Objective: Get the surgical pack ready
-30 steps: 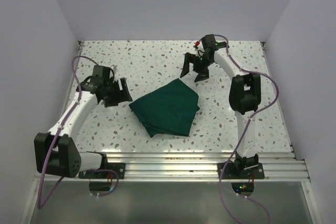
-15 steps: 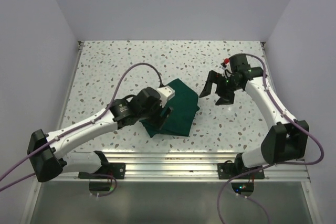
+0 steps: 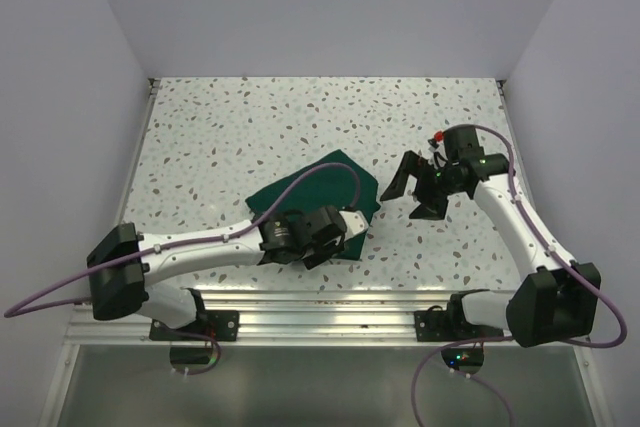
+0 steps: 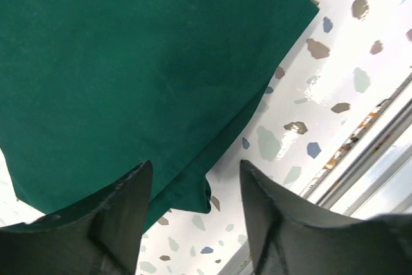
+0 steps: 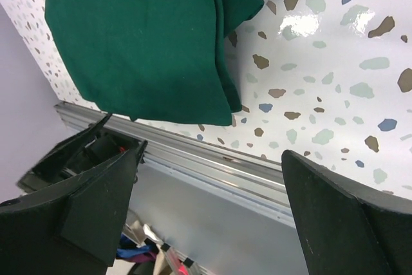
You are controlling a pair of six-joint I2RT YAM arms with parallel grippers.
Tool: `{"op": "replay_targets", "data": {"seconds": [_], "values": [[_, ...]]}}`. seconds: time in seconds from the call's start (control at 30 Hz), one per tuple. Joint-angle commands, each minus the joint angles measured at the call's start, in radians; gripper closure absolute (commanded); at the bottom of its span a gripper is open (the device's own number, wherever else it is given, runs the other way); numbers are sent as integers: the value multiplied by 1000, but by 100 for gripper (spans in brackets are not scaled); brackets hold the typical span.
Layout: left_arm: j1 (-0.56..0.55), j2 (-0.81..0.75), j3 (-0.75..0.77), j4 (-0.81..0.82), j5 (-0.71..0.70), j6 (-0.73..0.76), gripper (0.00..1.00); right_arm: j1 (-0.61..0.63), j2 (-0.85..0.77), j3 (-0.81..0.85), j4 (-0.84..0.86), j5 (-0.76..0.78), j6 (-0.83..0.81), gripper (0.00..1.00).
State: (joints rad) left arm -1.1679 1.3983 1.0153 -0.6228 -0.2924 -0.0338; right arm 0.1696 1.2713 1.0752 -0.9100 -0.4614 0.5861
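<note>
The surgical pack shows as a folded dark green cloth bundle (image 3: 320, 182) lying mid-table; no tray, instruments or gauze are in view. My left gripper (image 3: 330, 243) hovers over the bundle's near edge and hides part of it. In the left wrist view the cloth (image 4: 129, 62) fills the upper left. Its near corner lies between the fingers of the left gripper (image 4: 194, 165), which stands open and grips nothing. My right gripper (image 3: 412, 187) hangs wide open just right of the bundle. In the right wrist view the cloth (image 5: 141, 37) lies beyond the empty right gripper (image 5: 212, 149).
The speckled white tabletop (image 3: 230, 127) is walled on the left, back and right. An aluminium rail (image 3: 330, 302) runs along the near edge, close to the cloth's near corner; the same rail (image 4: 380, 152) shows in the left wrist view.
My left arm swung from the table's left side over to the cloth's near edge, and its jaws narrowed a little. The right gripper came forward from the back to beside the cloth.
</note>
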Motion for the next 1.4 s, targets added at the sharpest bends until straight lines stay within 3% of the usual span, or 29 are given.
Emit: {"op": "replay_targets", "data": {"seconds": [0.0,0.07,0.5,0.7,1.1,1.27,1.37], "values": [[-15,57,-9,40,-77,17,41,-2,-41,-26,40,-31,49,1],[-18,77,-17,47,-94,8,45,-2,-52,-53,60,-42,70,1],[-21,122,-18,75,-168,-20,45,-1,-70,-130,112,-80,95,1],[-21,133,-4,123,-106,-6,37,-1,-64,-130,117,-89,93,1],[-19,136,-44,166,-125,-5,51,30,-95,-167,144,-97,162,1],[-12,140,-58,181,-123,-9,61,87,-113,-221,213,-100,260,4],[-9,148,-61,187,-122,-6,62,133,-105,-232,241,-85,294,4]]}}
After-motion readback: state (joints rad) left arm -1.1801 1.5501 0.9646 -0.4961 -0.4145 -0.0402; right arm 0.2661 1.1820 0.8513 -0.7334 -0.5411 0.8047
